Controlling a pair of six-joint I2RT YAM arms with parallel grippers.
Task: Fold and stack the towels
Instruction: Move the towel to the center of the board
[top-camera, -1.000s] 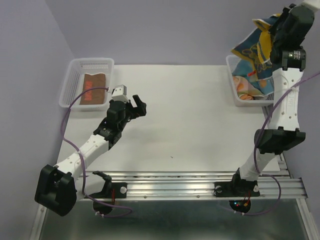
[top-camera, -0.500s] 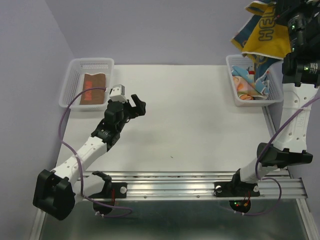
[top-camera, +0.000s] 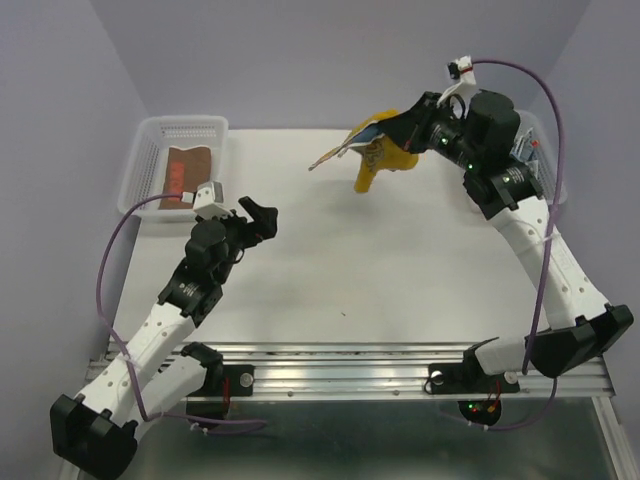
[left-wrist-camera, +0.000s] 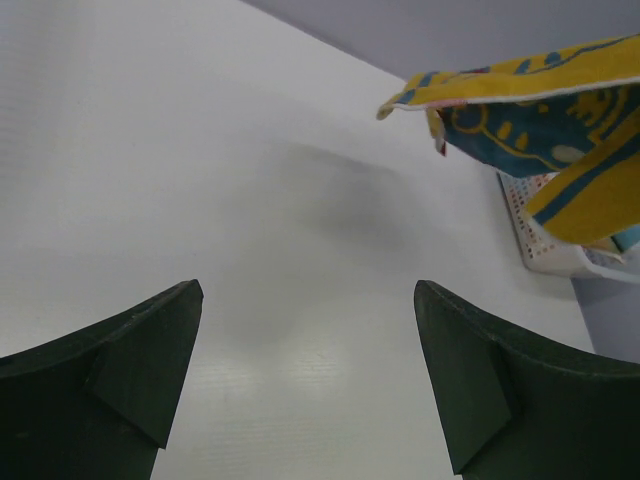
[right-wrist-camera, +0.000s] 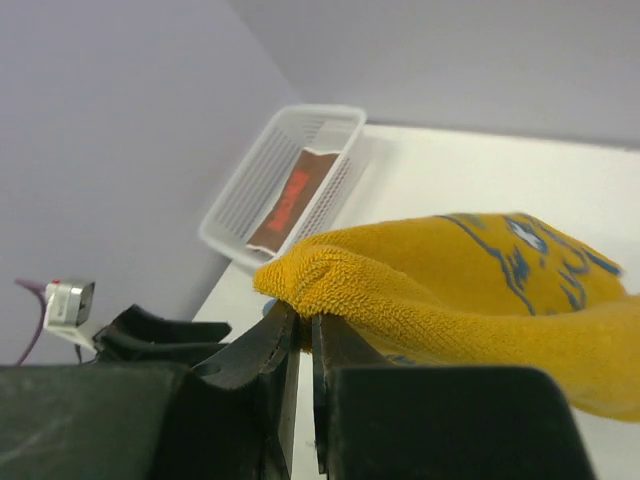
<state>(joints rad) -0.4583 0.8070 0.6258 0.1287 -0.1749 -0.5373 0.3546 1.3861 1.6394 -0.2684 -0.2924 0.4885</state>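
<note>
The right gripper (top-camera: 402, 133) is up in the air over the far part of the table (top-camera: 350, 270). Its jaws are pinched tight on a fold of a yellow towel (top-camera: 383, 157) with blue marks on it. The towel hangs from the jaws and does not touch the table. One corner sticks out to the left and another bit droops down. In the right wrist view, the fuzzy yellow edge sits right between the two dark fingers. The left gripper (top-camera: 252, 215) is over the left side of the table, well apart from the yellow towel. Its jaws are wide apart and there is nothing in them. A brown towel (top-camera: 186, 172) with red on it lies flat in the white basket (top-camera: 180, 127) at the far left corner of the table. Another white basket (left-wrist-camera: 545, 225) stands at the far right, and in the top view it is mostly hidden behind the right arm.
</note>
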